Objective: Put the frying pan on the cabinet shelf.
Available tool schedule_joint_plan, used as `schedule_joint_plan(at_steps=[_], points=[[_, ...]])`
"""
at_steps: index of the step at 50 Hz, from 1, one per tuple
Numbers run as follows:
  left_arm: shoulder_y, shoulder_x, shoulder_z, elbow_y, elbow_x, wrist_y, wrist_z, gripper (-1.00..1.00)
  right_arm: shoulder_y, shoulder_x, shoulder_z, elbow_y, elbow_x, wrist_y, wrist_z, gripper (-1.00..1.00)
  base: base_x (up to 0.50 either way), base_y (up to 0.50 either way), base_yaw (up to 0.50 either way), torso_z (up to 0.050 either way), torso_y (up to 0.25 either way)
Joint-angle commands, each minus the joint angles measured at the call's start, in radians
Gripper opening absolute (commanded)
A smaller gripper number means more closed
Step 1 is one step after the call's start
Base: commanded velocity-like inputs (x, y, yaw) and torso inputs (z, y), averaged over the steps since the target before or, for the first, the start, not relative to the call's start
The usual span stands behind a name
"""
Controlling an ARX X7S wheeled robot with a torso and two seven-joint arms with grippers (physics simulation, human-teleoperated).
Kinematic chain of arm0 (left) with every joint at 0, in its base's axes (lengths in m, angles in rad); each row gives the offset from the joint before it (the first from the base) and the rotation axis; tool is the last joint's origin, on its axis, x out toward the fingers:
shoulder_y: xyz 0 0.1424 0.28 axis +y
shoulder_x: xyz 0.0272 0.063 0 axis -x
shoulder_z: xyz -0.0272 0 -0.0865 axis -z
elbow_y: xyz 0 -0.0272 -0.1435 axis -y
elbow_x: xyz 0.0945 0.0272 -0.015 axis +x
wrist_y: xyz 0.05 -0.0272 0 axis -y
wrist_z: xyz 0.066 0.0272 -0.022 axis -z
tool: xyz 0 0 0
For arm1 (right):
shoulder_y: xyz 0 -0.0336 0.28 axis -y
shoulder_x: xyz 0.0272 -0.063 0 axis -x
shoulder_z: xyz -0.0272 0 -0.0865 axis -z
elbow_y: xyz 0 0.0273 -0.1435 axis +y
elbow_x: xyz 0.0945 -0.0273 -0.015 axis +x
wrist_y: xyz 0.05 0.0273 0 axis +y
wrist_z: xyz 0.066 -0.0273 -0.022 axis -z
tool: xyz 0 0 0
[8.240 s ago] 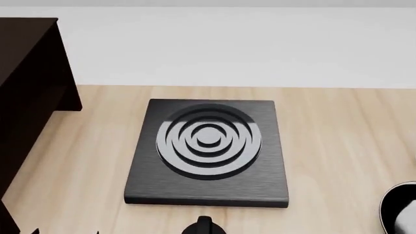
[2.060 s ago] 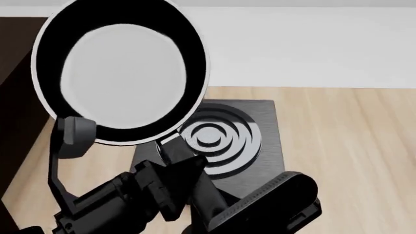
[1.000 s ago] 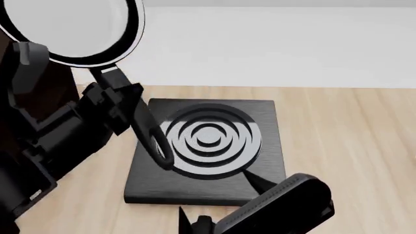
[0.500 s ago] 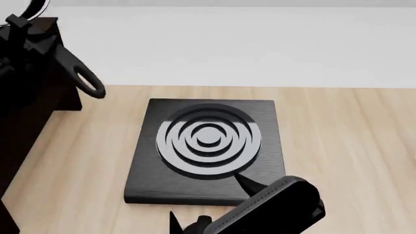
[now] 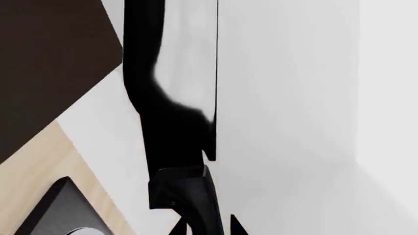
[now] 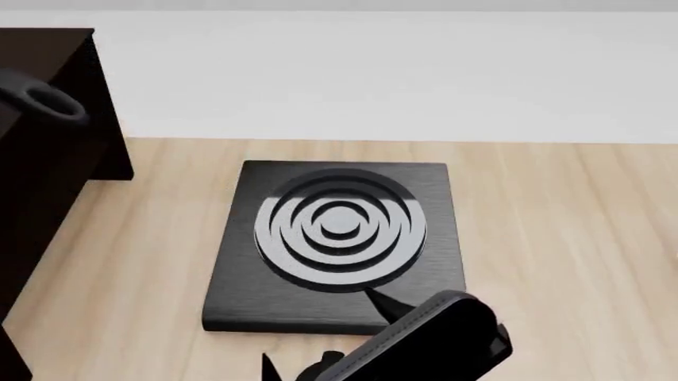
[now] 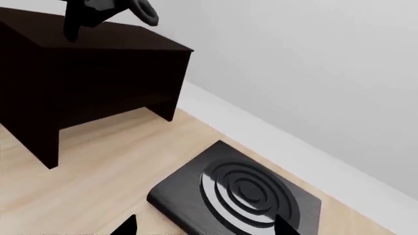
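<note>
left gripper (image 5: 203, 226) is clamped on the pan (image 5: 171, 93) handle, pan over the cabinet (image 6: 43, 159) top at 9 o'clock from the burner (image 6: 339, 246). right gripper (image 7: 202, 226) jaws wide.

Head view: looks steeply down on the burner plate (image 6: 337, 246) mid-table.
Right wrist view: low, oblique, facing the cabinet (image 7: 85, 78).
Left wrist view: pressed close against the frying pan (image 5: 171, 83).
Shared: burner plate, cabinet.
</note>
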Motion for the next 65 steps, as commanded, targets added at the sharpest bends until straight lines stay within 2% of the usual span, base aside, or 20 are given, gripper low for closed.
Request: schedule_joint_plan(at_steps=[1,11,17,39,40,65], points=[[0.034,-0.008,-0.057,0.016,-0.104,0.052,0.028,-1.00,-0.004,0.005,-0.020,0.005,-0.010,-0.012,0.001,1.00,0.00,0.00,0.00,0.000,0.000],[0.115,0.002,-0.102,0.074,-0.127,0.072,0.051,-1.00,-0.011,0.004,-0.043,0.015,-0.028,-0.031,-0.004,1.00,0.00,0.00,0.00,0.001,0.002],[0.171,0.004,-0.110,0.089,-0.121,0.071,0.106,-1.00,-0.021,0.008,-0.052,0.020,-0.039,-0.045,-0.005,1.00,0.00,0.00,0.00,0.000,0.002],[0.250,-0.009,-0.126,0.076,-0.072,0.110,0.201,-1.00,-0.027,0.009,-0.082,0.035,-0.058,-0.069,-0.006,1.00,0.00,0.00,0.00,0.000,0.001],[0.252,-0.008,-0.126,0.084,-0.074,0.108,0.201,1.00,-0.029,0.010,-0.083,0.036,-0.060,-0.072,-0.007,1.00,0.00,0.00,0.00,0.000,0.000],[0.301,-0.013,-0.115,0.163,-0.064,0.098,0.209,1.00,-0.051,0.023,-0.096,0.049,-0.076,-0.111,-0.010,1.00,0.00,0.00,0.00,0.000,0.000]])
